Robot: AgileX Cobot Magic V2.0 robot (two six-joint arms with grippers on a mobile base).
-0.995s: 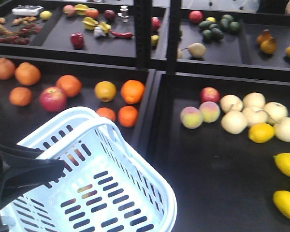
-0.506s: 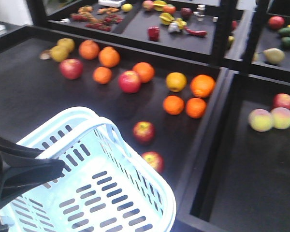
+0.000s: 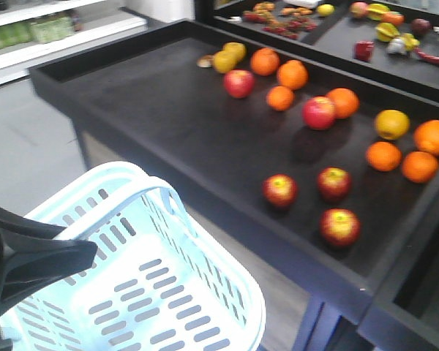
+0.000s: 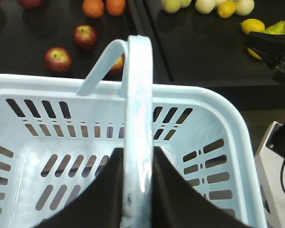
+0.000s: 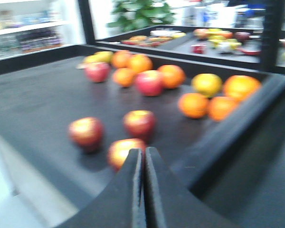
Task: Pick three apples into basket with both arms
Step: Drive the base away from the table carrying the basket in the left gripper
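Gripping the basket (image 4: pixel 218 102) by its handle (image 4: pixel 138 95), my left claw (image 4: pixel 137 154) squeezes tight. My right claw (image 5: pixel 143 159) is pinched closed, empty, near the apples (image 3: pixel 280 190).

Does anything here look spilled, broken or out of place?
Nothing stands out: the basket is empty and intact, its handle clamped in the left gripper, and three apples sit apart on the black tray.

Three red-yellow apples (image 3: pixel 280 190) (image 3: pixel 334 183) (image 3: pixel 340 227) clustered on black shelf (image 3: pixel 168 110) near front edge; pale blue slotted basket (image 3: pixel 117 172) empty, handle raised.
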